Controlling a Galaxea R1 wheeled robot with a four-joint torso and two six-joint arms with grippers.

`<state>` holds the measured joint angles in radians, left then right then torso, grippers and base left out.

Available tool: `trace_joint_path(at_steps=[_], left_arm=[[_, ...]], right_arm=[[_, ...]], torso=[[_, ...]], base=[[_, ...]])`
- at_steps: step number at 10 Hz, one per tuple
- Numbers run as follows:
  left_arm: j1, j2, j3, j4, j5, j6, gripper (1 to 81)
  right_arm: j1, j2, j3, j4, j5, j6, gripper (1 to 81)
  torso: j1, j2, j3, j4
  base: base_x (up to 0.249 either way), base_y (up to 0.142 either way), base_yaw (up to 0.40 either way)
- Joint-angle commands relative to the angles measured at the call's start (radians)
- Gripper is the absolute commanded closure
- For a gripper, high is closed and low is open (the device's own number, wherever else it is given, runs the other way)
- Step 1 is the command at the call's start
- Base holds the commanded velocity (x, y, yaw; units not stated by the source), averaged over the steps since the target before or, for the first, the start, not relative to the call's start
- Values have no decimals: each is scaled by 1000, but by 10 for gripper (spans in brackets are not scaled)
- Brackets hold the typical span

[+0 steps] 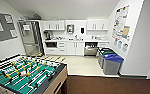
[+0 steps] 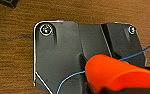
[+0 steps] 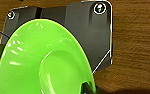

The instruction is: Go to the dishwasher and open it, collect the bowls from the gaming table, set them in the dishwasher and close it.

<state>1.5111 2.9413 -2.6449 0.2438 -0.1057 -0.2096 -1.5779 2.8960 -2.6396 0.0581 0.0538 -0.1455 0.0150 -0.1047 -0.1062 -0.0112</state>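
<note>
Green-field foosball table near left, bins along the right wall, white cupboards beyond.

Dark wrist plate (silver corner screws), blue cable.

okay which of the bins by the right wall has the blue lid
The nearest one, closest to the camera at the front of the row along the right wall. Its lid is bright blue; the bin behind it, toward the kitchen counter, has a dark green lid.
</note>
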Motion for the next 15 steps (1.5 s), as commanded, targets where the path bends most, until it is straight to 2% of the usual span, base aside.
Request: trace_joint_path(at_steps=[1,12,15], left_arm=[[-53,-34,-4,12,41,4,811],[-53,-26,-4,14,44,4,811],[-53,-26,-4,14,44,4,811]], right_arm=[[44,-13,-22,-6,-54,0,811],[48,-1,-20,-9,-55,0,811],[48,1,-22,-9,-55,0,811]], torso=[[0,0,0,0],[0,0,0,0],[0,0,0,0]], base=[[131,0,0],[131,0,0],[131,-70,0]])
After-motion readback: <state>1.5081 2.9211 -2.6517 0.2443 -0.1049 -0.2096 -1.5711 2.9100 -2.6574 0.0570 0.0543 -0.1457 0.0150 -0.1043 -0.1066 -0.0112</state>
